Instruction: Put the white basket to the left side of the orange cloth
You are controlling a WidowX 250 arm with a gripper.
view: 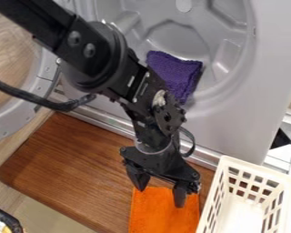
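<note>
1. Camera view: A black robot arm [105,59] reaches across from the upper left, its tool [160,197] released, fingers spread apart and pointing down over the near-center end of an orange cloth [157,214].
2. Camera view: The white basket [257,169] stands at lower right, just beside the cloth's right edge.
3. Camera view: A purple cloth [175,73] lies in a gray molded recess [230,59] beyond the brown wooden surface [62,159].
</note>
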